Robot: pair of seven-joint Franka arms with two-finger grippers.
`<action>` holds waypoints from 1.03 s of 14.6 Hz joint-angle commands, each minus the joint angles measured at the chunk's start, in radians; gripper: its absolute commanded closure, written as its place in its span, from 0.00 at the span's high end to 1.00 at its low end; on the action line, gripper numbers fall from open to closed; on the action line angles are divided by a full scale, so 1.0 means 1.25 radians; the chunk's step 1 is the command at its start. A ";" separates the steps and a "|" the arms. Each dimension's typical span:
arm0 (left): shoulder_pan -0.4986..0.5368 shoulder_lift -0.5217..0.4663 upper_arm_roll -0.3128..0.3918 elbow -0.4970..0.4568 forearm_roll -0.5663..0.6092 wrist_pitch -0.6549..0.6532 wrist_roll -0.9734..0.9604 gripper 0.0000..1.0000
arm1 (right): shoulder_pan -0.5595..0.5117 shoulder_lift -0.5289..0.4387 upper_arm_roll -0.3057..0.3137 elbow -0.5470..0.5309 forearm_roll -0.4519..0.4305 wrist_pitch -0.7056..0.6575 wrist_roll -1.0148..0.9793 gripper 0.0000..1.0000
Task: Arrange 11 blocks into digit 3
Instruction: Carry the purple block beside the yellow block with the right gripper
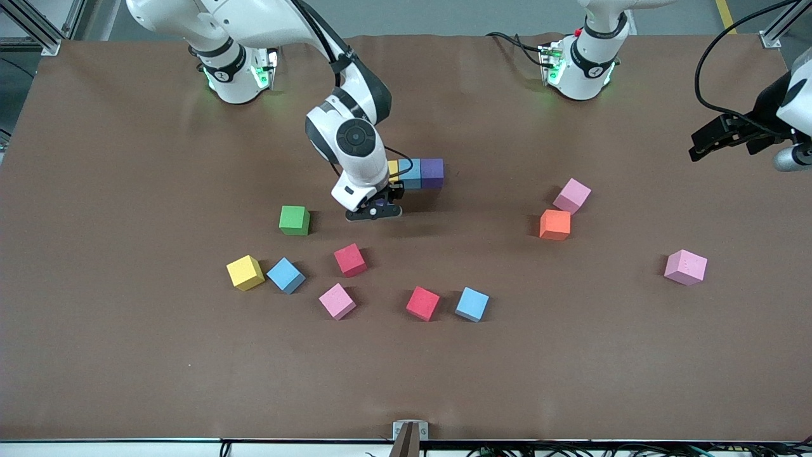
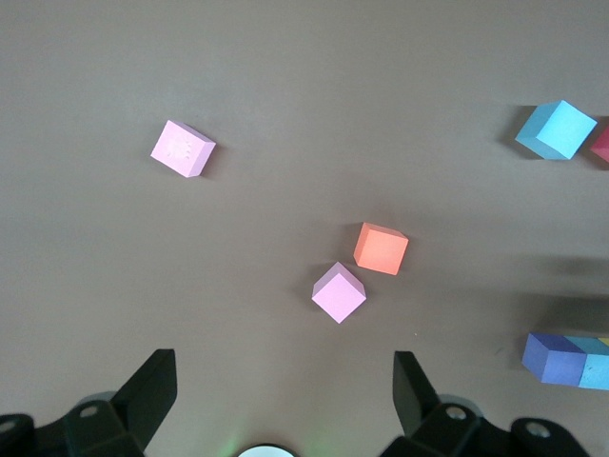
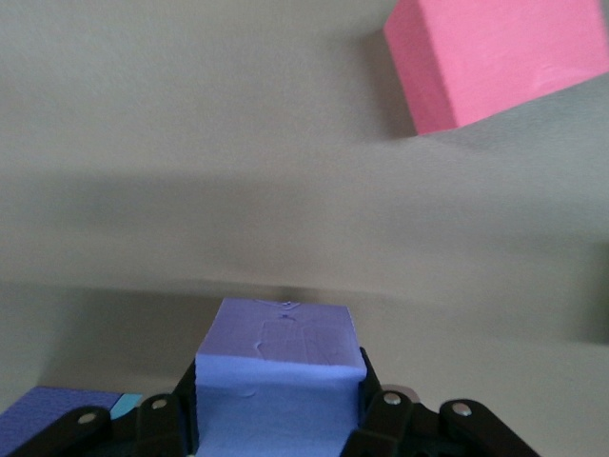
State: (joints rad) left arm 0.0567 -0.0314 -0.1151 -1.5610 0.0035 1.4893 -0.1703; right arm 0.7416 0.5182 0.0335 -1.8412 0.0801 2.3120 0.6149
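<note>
Right end effector (image 1: 375, 211) clamped on a purple block (image 3: 276, 367), low beside the yellow-blue-purple row (image 1: 419, 173). Left end effector (image 2: 285, 390), fingers apart, waits above worktop (image 1: 127, 355) edge.

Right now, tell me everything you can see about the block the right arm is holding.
It is a small purple cube, matte and foam-like, with slight creases on its upper face. The right gripper has its jaws shut on two of its sides, and in the front view the hand hides nearly all of it. It is held low, just in front of the short row of yellow, blue and purple cubes, at that row's yellow end. It is clear of the table, but whether it touches the row cannot be told.
</note>
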 commanded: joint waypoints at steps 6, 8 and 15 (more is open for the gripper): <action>0.003 -0.006 0.000 0.001 0.011 -0.002 0.014 1.00 | 0.035 0.037 -0.003 0.018 0.012 0.016 -0.022 0.00; 0.001 -0.006 0.000 0.001 0.011 -0.002 0.012 1.00 | 0.041 0.043 -0.005 0.018 0.005 0.016 -0.022 0.00; 0.002 -0.001 0.000 0.001 0.011 -0.002 0.011 1.00 | 0.046 0.051 -0.006 0.018 -0.001 0.028 -0.019 0.00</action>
State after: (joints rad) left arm 0.0583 -0.0311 -0.1142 -1.5615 0.0034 1.4890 -0.1702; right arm 0.7879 0.5696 0.0335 -1.8301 0.0789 2.3334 0.5985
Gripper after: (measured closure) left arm 0.000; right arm 0.396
